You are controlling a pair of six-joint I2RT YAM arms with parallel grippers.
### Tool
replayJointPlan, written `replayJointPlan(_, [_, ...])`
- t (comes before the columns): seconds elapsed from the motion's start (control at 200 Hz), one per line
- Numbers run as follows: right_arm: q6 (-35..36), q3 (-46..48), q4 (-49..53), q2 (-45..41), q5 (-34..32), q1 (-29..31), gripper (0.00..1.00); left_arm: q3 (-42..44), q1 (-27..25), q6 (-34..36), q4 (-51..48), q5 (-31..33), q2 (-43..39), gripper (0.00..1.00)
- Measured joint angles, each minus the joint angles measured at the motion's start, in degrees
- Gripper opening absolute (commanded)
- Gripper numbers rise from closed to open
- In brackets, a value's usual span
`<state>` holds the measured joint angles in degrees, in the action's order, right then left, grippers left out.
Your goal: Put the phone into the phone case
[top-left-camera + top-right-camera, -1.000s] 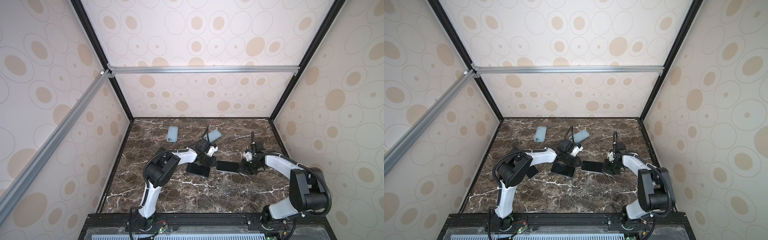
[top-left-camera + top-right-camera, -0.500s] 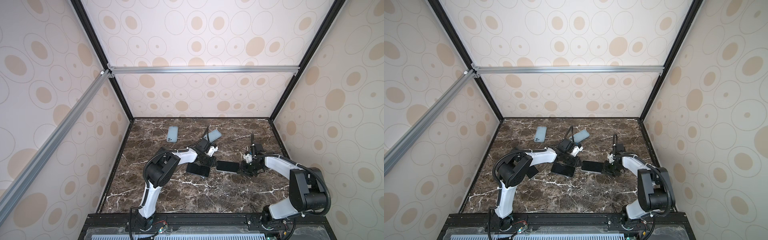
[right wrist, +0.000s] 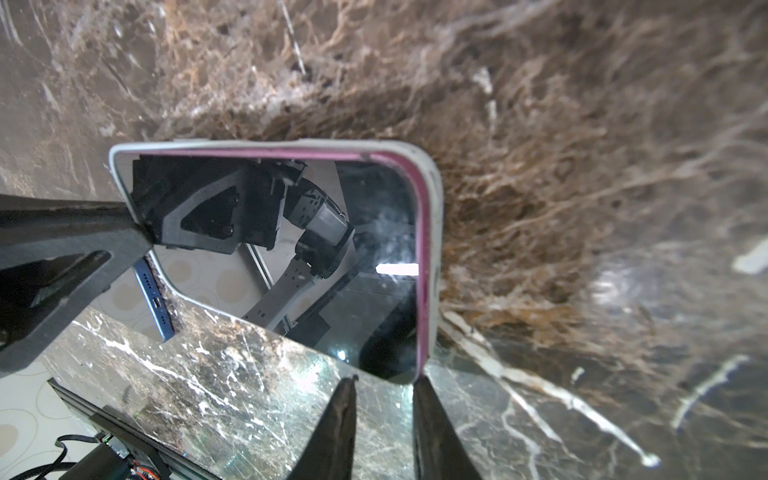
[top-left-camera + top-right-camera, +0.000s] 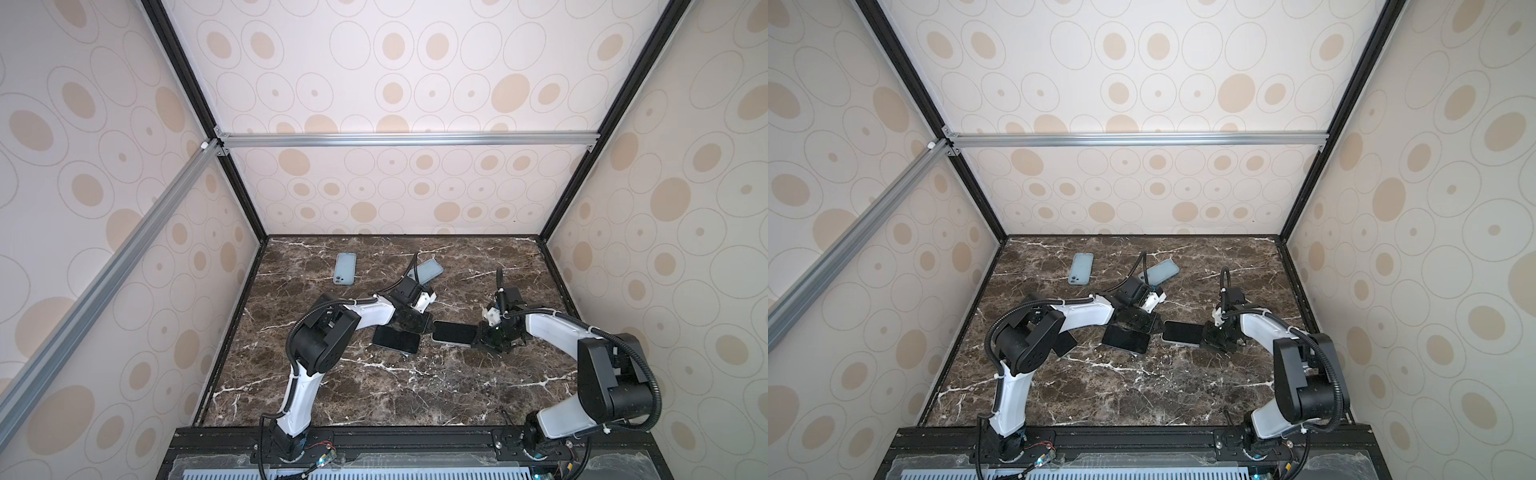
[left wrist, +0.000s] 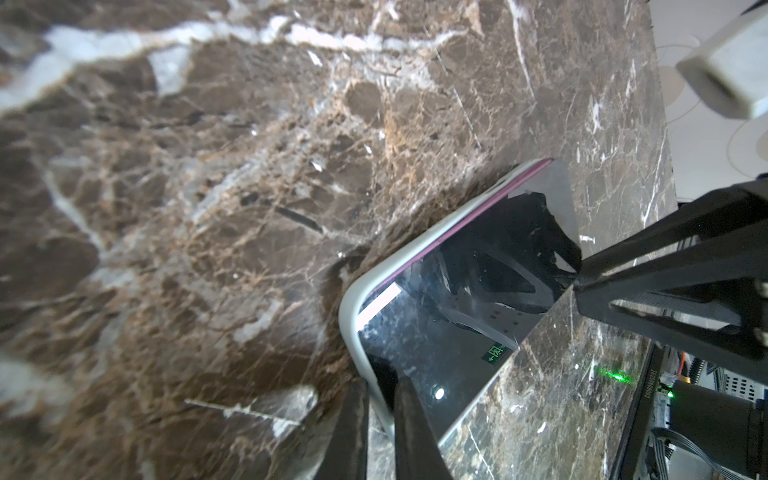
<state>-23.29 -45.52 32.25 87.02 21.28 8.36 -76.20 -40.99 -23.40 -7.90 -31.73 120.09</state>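
The brown marble table [image 4: 374,395] was veined in white. The phone [image 4: 453,332] lay near its middle, between the two arms, and its glossy black glass mirrored the machinery above. It sat in the phone case [image 5: 348,320], a matte whitish shell with rounded corners, and a thin pink edge showed just inside the rim.

The left gripper [image 5: 380,388] had its slim black fingers pinched onto that rim at one corner, one outside the shell and one over the glass. At the opposite end the right gripper [image 3: 384,380] had its pointed fingers a little apart at the phone's corner; I could not tell whether they gripped it.

A second phone [image 4: 397,340], dark and flat, lay just beside the first. A smooth blue-grey case [image 4: 345,268] and another blue-grey case [image 4: 430,270] rested toward the back wall.
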Motion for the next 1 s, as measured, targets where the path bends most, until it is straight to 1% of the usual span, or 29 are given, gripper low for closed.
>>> replayJointPlan(0.505, [-1.92, 0.20, -0.39, 0.09, -1.64, 0.66, 0.22, 0.00, 0.00, 0.02, -0.02, 0.02, 0.00, 0.13])
replayJointPlan(0.655, [-1.92, 0.20, -0.33, -0.22, -2.54, 0.70, 0.22, 0.00, 0.00, 0.02, -0.02, 0.02, 0.00, 0.13])
replayJointPlan(0.875, [-1.81, -0.31, -0.57, -1.22, -5.60, 0.92, 0.24, 0.00, 0.00, 0.02, -0.02, 0.02, 0.00, 0.13])
replayJointPlan(1.0, [-1.77, -0.44, -0.81, -1.20, -6.38, 0.92, 0.19, 0.00, 0.00, 0.02, -0.02, 0.00, 0.00, 0.13])
